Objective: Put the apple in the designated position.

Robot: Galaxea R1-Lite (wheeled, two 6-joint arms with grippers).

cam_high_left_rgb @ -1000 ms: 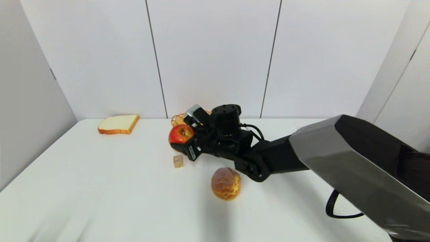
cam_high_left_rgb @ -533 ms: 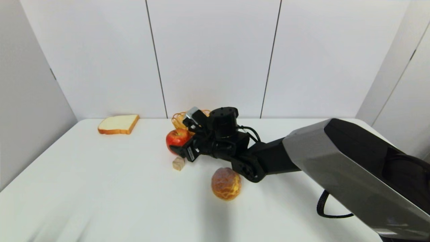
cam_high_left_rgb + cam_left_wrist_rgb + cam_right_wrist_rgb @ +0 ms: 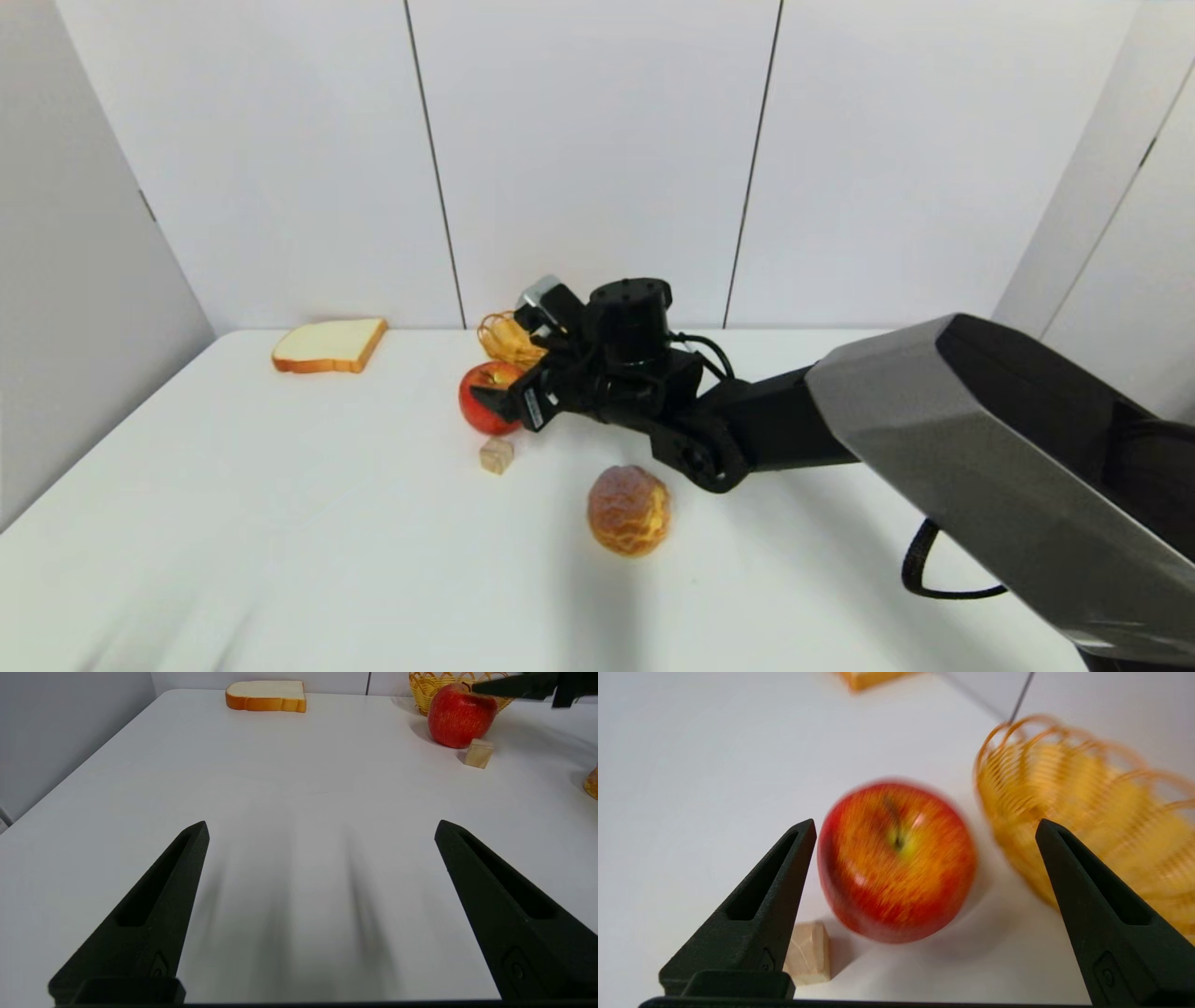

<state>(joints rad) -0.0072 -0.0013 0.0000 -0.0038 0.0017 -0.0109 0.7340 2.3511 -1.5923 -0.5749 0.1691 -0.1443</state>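
- Two claws on record: right claw [image 3: 499, 403] spread wide above the apple [image 3: 485, 399], gripping nothing; left claw [image 3: 322, 905] also wide apart and empty, hovering low over bare desk [image 3: 280, 523] near the robot, well away from the work.
- One apple, red with yellow streaks, resting on the desk, stem hollow up. It sits just in front of the yellow wire basket [image 3: 509, 338] and just behind a small wooden block [image 3: 496, 455].
- Other stock: bread slice [image 3: 330, 344] at the far left edge; crinkled brown pastry ball [image 3: 628, 510] nearer the robot, apart from the apple.
- Change from half a second back: the apple was between the right claw's fingers and off the desk; now it sits on the surface, released, and the claw has risen slightly and spread.
- Risk, judged: the apple is round and newly let go, so it may roll toward the block or the basket if nudged. One finger tip appears close over the apple's top, so a careless withdrawal could clip it.
- Risk, judged: whether this spot is the designated one cannot be told; no marker is visible.
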